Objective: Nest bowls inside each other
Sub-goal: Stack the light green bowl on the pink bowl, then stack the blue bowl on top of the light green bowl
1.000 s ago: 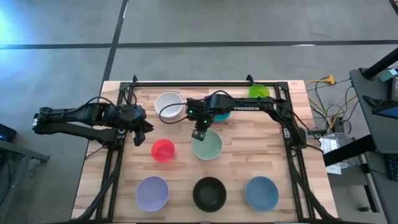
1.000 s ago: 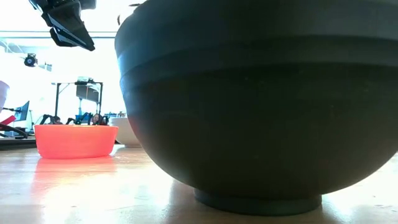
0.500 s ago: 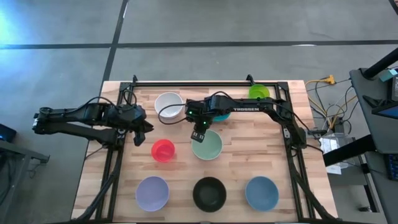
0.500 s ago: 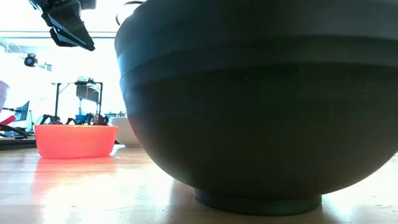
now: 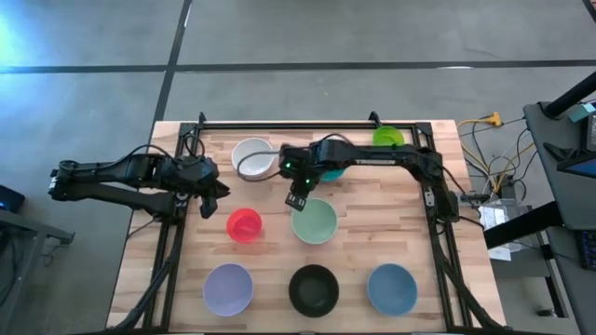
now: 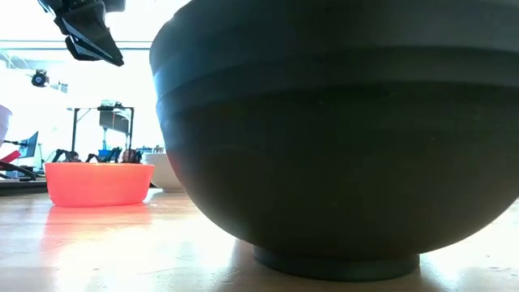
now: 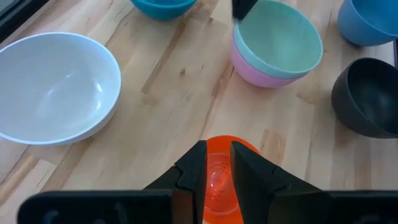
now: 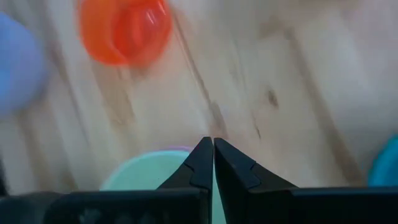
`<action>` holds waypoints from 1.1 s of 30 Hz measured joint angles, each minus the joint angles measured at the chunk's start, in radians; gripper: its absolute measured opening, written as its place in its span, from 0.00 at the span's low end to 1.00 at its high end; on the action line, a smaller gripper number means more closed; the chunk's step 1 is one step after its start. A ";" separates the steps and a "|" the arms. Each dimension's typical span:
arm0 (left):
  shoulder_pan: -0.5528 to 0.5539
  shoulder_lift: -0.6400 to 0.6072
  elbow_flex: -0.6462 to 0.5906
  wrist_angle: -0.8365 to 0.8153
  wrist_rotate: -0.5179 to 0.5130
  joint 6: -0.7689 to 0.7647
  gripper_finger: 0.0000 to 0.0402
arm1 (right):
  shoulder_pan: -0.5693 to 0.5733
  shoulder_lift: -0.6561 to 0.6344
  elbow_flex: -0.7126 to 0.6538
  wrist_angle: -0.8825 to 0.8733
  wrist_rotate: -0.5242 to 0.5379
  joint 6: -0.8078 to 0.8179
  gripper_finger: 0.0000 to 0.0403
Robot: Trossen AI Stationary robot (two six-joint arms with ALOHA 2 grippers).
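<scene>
Round mint plastic bowl [image 5: 314, 222] sits nested in a pink plastic bowl [image 7: 261, 72] mid-table, red small bowl [image 5: 245, 225] just left of it. Both look light, stiff and smooth-walled, likely slippery; the thin rim is the sensible place to pinch.

Right gripper [image 5: 298, 198] hangs at the mint bowl's far-left rim, fingers pressed together; whether they pinch the rim or are empty is hard to tell.

Left gripper [image 5: 211, 196] waits near the red bowl, fingers narrowly parted, holding nothing.
</scene>
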 joint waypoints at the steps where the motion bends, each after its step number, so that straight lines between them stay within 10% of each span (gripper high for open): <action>1: 0.000 0.001 0.000 0.000 -0.004 0.000 0.14 | 0.000 -0.024 0.004 0.002 0.017 0.007 0.02; 14: 0.000 0.096 -0.001 0.117 -0.138 0.365 0.14 | 0.086 -0.407 -0.185 -0.072 0.385 0.140 0.02; 19: 0.000 0.152 -0.001 0.184 -0.128 0.382 0.14 | 0.178 -0.589 -0.483 0.116 0.386 0.312 0.02; 27: 0.000 0.205 -0.001 0.210 -0.051 0.385 0.14 | 0.337 -0.880 -1.027 0.923 0.284 0.465 0.02; 33: 0.000 0.209 0.018 0.215 -0.049 0.384 0.14 | 0.343 -1.097 -1.203 0.637 0.157 0.601 0.02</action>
